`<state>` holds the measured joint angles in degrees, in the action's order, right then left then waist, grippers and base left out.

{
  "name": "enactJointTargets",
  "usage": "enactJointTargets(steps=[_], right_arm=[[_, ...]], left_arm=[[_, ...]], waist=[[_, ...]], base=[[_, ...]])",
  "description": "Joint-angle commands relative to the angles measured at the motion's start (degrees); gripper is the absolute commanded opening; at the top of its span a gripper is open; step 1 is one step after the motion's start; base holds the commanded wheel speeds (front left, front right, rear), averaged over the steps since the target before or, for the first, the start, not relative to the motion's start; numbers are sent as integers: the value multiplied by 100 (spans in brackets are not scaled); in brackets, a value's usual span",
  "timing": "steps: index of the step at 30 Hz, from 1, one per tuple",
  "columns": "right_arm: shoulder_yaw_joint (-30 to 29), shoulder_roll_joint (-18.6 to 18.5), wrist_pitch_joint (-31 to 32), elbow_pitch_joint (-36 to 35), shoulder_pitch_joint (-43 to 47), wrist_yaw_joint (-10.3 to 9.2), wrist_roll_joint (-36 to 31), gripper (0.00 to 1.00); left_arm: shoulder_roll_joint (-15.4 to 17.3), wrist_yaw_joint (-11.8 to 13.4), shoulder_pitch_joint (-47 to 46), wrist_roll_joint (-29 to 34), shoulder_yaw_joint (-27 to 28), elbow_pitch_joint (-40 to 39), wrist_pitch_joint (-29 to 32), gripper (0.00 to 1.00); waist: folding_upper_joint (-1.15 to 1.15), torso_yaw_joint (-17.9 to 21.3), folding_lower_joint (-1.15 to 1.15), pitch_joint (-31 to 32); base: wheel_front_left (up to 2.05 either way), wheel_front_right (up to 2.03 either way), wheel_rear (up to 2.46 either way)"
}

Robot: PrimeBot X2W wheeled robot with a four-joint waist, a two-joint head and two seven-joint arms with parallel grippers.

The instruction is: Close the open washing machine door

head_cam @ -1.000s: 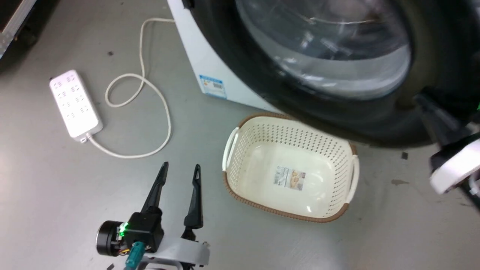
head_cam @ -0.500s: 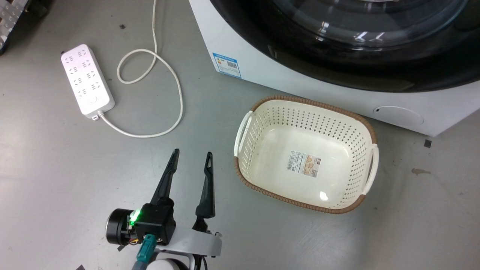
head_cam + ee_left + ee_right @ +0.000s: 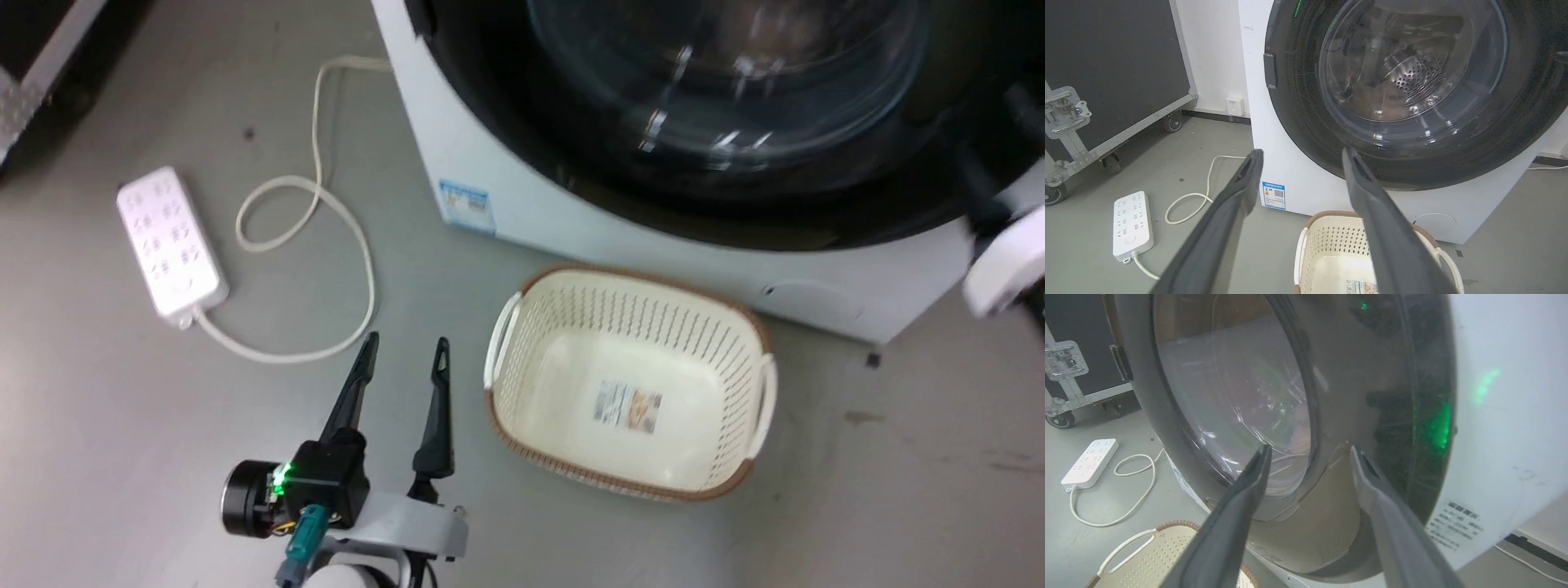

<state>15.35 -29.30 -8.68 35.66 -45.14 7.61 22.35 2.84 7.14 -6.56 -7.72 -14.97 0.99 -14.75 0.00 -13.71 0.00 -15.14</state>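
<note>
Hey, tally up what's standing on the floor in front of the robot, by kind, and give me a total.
Washing machine: 1
Laundry basket: 1
Power strip: 1
Wheeled black case: 1
Total: 4

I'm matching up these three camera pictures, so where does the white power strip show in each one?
Head view: the power strip lies at the left, about mid-height.
Left wrist view: the power strip lies at the lower left.
Right wrist view: the power strip lies at the left edge, just below mid-height.
Shared landmark: the cream laundry basket, in front of the washing machine.
</note>
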Motion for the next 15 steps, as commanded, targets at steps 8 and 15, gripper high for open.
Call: enactJointTargets(steps=[8,15], right_arm=[[-605,788,-565,-767,1801,-12,-553,100],[-1350,1561,-620,-1794,3088,-12,-1322,100]], left_arm=[[52,-336,389,-43,471,232,-25,100],[72,-476,655,-21,682,277,-25,100]], waist=[[0,686,0,1158],[0,983,0,1476]], base=[[0,0,0],[0,0,0]])
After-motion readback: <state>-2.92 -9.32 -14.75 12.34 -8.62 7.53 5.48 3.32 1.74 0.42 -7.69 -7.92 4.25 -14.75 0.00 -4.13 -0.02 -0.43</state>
